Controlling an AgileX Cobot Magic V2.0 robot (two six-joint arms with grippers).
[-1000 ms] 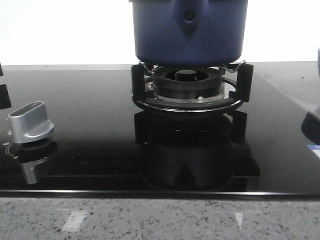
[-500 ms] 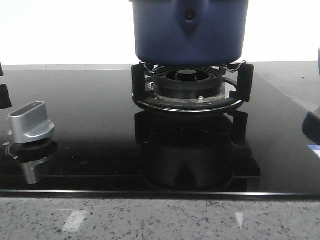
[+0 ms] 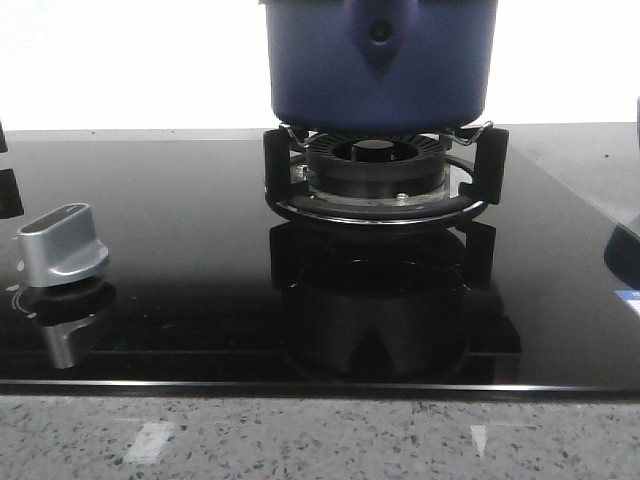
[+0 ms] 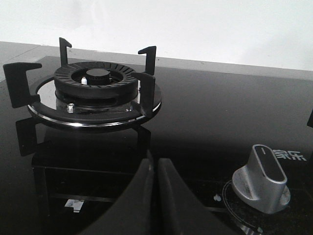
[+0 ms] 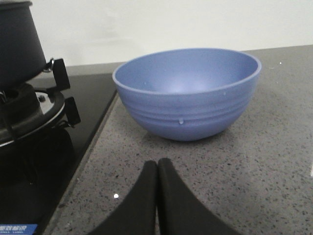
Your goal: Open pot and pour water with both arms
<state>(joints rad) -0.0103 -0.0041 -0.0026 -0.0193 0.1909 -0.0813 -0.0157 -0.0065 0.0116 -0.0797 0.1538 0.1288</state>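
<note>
A: Where is the pot [image 3: 378, 62]?

B: On the burner [image 3: 376, 172] near the far edge of the black cooktop [image 3: 180, 250], resting on the support prongs. The front view cuts off its top, so I cannot tell whether the lid is on. In the right wrist view only a dark slice of its side shows, and part of the rim.

A: And the bowl [image 5: 188, 92]?

B: It stands upright on the speckled counter [image 5: 254, 166], just off the cooktop's right edge. There is a drop on its outer wall, but whether water sits inside is hard to judge from this angle. So this could be before any pouring or after it.

A: The 2 pincers?

B: The left gripper [image 4: 155, 169] has its fingers pressed together on nothing and hangs over the cooktop's near part. Past it are a second, bare burner [image 4: 93, 83] and a silver knob [image 4: 261, 178]. The right gripper [image 5: 157, 169] is also closed and empty, low over the counter and pointing straight at the bowl.

A: Which arm is nearer the pot?

B: Probably the right. From its fingertips the pot lies forward and off to the left, across the cooktop's right edge, with the bowl directly ahead. The left wrist view faces the other burner, so that arm's line to the pot is not settled.
</note>
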